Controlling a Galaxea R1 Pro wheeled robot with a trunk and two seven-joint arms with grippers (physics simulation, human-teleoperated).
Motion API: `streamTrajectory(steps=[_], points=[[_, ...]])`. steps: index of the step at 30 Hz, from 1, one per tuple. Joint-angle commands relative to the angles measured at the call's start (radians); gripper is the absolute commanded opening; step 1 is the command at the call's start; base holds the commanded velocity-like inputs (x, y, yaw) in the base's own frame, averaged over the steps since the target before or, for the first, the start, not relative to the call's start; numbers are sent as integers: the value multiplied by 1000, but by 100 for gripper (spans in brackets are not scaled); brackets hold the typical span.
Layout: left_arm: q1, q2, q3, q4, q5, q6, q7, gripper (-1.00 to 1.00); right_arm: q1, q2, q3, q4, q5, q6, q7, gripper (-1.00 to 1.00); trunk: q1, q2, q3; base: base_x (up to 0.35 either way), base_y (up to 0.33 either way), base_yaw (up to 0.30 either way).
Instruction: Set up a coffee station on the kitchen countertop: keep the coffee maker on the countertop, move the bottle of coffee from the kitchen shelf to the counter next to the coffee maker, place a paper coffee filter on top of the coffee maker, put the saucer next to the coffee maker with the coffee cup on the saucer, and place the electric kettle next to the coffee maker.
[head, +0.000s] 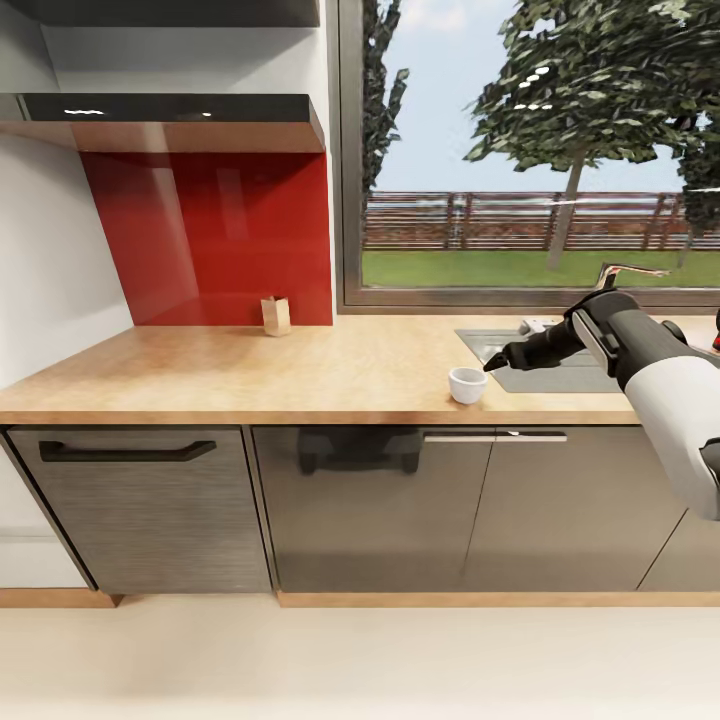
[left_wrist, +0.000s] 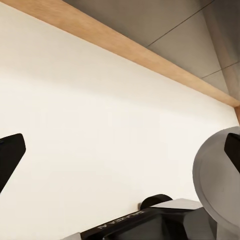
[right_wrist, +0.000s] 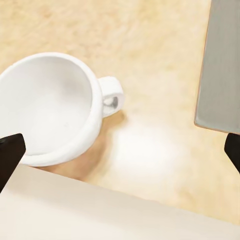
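The white coffee cup (head: 467, 384) stands upright on the tan kitchen countertop (head: 300, 370), near its front edge and left of the sink. My right gripper (head: 492, 366) hovers just right of the cup's rim. In the right wrist view the gripper (right_wrist: 120, 152) is open, and the coffee cup (right_wrist: 50, 105) sits off toward one finger with its loop handle facing the gap. Nothing is held. The glossy black kitchen shelf (head: 170, 108) hangs on the wall at upper left. My left gripper (left_wrist: 120, 155) is open and points down at the pale floor.
A small tan paper-like packet (head: 276, 316) stands against the red backsplash. The grey sink (head: 560, 372) with a faucet (head: 625, 270) lies right of the cup. Grey cabinet fronts (head: 380, 500) run below the counter. The robot's base (left_wrist: 150, 222) is seen over the floor.
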Motion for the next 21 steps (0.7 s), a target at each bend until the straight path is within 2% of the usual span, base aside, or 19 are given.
streamTrajectory(steps=[1,4,12,16,21], points=[[0,0,0,-1,1,-6,-2,100,-1,-1,5,-1,3,2,6,100,0,0,-1,0,0,0],[0,0,0,-1,1,-7,-2,100,-1,-1,5,-2,3,2,6,100,11,-21,-10,0,0,0],[0,0,-1,-1,1,-6,-2,100,-1,-1,5,-4,3,2,7,100,11,-21,-10,0,0,0],[0,0,-1,-1,1,-6,-2,100,-1,-1,5,-5,3,2,7,100,27,-49,-23,0,0,0],[0,0,-2,-1,1,-6,-2,100,-1,-1,5,-6,3,2,7,100,27,-49,-23,0,0,0]])
